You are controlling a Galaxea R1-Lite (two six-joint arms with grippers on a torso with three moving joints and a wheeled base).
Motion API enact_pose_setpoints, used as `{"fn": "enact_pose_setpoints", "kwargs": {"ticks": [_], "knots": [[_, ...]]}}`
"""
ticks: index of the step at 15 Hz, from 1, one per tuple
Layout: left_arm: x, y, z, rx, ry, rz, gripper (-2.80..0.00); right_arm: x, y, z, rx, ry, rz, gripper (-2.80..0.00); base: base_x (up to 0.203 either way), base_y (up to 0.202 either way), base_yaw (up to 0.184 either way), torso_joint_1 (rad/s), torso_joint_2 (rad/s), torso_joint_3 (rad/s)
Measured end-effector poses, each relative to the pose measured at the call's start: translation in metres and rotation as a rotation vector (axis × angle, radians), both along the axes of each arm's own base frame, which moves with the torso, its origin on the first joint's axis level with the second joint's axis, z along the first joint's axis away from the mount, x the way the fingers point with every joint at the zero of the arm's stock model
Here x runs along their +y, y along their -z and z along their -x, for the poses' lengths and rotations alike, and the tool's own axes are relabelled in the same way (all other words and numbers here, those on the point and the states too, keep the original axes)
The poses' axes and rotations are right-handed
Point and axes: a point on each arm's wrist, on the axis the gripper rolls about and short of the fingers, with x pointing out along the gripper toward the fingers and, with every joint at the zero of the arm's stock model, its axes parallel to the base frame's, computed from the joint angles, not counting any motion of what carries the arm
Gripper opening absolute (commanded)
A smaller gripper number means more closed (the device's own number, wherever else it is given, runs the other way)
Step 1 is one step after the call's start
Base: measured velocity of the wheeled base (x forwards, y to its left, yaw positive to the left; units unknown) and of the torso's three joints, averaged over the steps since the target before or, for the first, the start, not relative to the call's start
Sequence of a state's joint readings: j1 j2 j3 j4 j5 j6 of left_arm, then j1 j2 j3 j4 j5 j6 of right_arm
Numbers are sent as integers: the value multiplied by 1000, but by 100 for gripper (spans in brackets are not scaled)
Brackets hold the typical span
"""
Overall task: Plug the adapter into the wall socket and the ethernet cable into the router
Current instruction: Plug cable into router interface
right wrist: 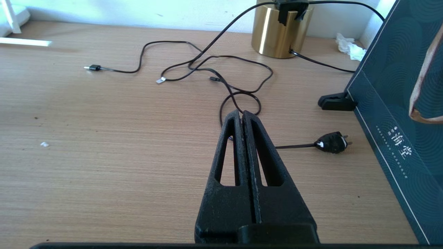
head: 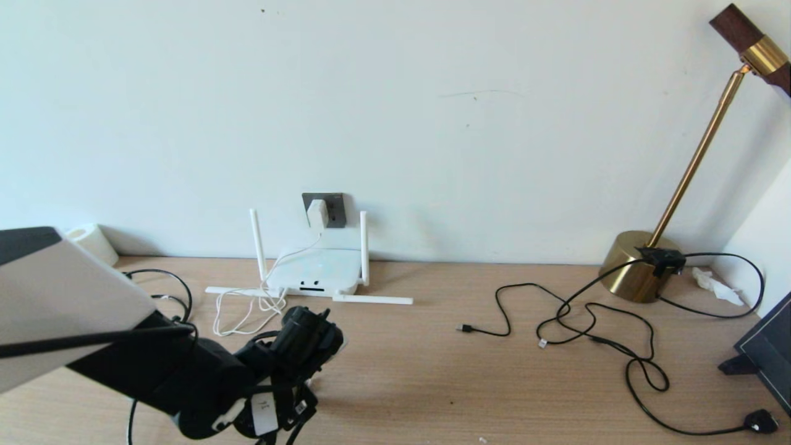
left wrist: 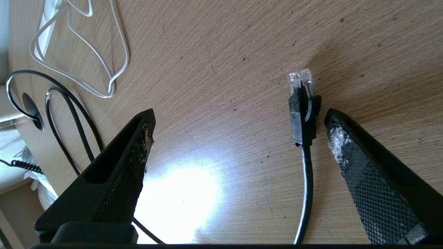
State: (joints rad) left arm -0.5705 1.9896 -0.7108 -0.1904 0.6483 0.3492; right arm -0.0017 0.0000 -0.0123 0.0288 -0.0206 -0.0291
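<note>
The white adapter [head: 317, 213] sits in the dark grey wall socket [head: 335, 204], and its white cord [head: 247, 312] loops down onto the desk beside the white router [head: 316, 272]. My left arm [head: 290, 352] reaches over the desk in front of the router. In the left wrist view my left gripper [left wrist: 238, 114] hangs open just above the wood. The ethernet cable [left wrist: 306, 180] lies between its fingers, close to one finger [left wrist: 346, 145], with the clear connector [left wrist: 299, 79] just past the tips. Nothing is gripped. My right gripper [right wrist: 242, 113] is shut and empty over bare desk.
Thin black cables [head: 587, 321] sprawl across the right of the desk from a brass lamp base [head: 633, 272]. A black mains plug [head: 761, 421] and a dark box [head: 769, 346] sit at the right edge. More black cables [left wrist: 69, 114] run into a desk hole [left wrist: 32, 110].
</note>
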Motion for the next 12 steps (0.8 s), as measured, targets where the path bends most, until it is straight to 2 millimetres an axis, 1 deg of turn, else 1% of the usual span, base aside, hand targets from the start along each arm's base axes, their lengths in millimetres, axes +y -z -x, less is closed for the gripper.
{"fn": "enact_pose_setpoints", "kwargs": {"ticks": [12], "knots": [[4, 5, -2, 22, -6, -23, 0, 0, 0, 0, 0, 0, 0, -280, 0, 0, 0, 0, 0, 0]]}}
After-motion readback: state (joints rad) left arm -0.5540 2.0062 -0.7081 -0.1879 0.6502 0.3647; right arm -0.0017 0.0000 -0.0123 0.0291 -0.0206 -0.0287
